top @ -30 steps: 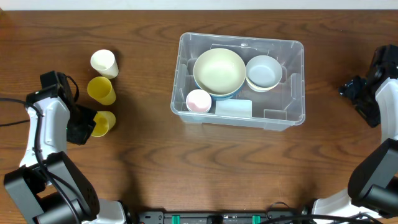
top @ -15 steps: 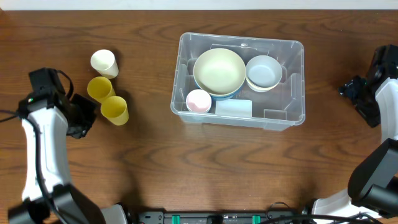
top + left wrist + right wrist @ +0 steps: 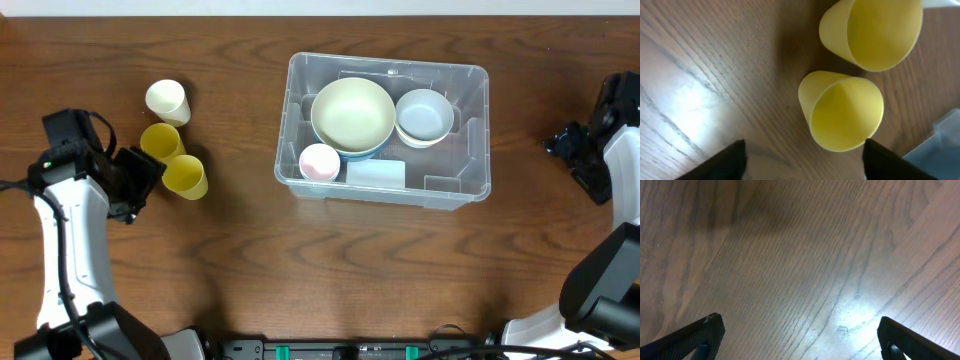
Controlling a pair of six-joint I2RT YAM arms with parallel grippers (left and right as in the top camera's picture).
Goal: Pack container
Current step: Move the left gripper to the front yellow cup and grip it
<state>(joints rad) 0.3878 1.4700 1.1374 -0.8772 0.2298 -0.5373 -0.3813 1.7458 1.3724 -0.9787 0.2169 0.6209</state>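
The container point(image 3: 486, 130) sits mid-table point(image 3: 300, 270), holding a cream bowl point(image 3: 352, 113), a blue bowl point(image 3: 424, 115) and a pink cup point(image 3: 320, 162). Well left, the left gripper point(image 3: 805, 145) gapes above and short of a yellow cup point(image 3: 842, 110), gripping nothing. Far right, the right gripper point(image 3: 799, 320) hangs wide open over wood.

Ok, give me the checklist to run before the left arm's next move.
1. Left jaws open: ok.
2. Nearest yellow cup right in front of them, ungripped: ok.
3. That cup upright: ok.
4. Bare floor in the container for a cup: ok.
5. Right jaws open, parked away from the container: ok.
6. Everything packed: not ok; second yellow cup and cream cup also outside.
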